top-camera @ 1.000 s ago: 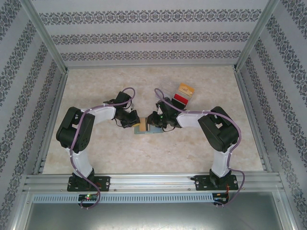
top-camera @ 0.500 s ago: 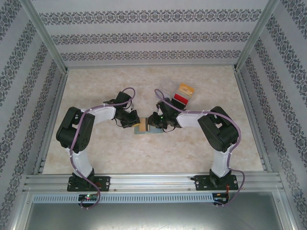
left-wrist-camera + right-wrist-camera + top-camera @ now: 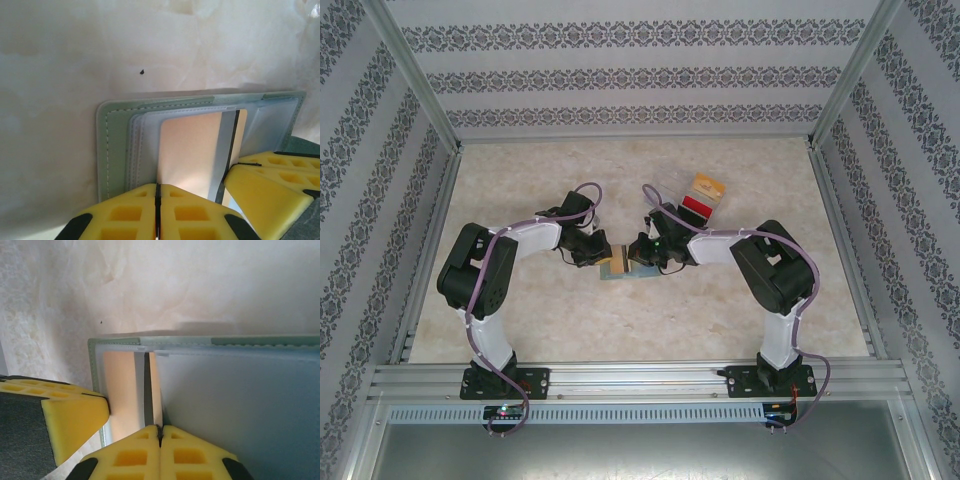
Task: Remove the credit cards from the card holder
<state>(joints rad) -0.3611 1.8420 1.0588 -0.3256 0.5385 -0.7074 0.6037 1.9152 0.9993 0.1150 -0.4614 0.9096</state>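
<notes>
The grey-green card holder point(image 3: 620, 273) point(image 3: 116, 145) point(image 3: 235, 341) lies open on the table between both grippers. A tan credit card with a dark stripe point(image 3: 192, 150) point(image 3: 122, 390) sits in its bluish-grey pocket. My left gripper point(image 3: 603, 262) point(image 3: 158, 189) is shut at the holder's near edge, its seam at the card's plain end. My right gripper point(image 3: 638, 260) point(image 3: 160, 430) is shut at the card's striped end, beside the other pocket. A red card point(image 3: 696, 207) and a yellow-orange card point(image 3: 707, 186) lie at the back right.
A clear plastic tray point(image 3: 672, 187) holds the red and yellow-orange cards behind the right arm. Patterned walls and metal rails point(image 3: 620, 378) enclose the marble-look table point(image 3: 520, 180). In each wrist view the other gripper's yellow finger point(image 3: 270, 180) point(image 3: 70, 415) crowds the holder.
The right gripper's jaws have closed at the tan card's striped end. Both arms have stayed almost where they were over the holder.
</notes>
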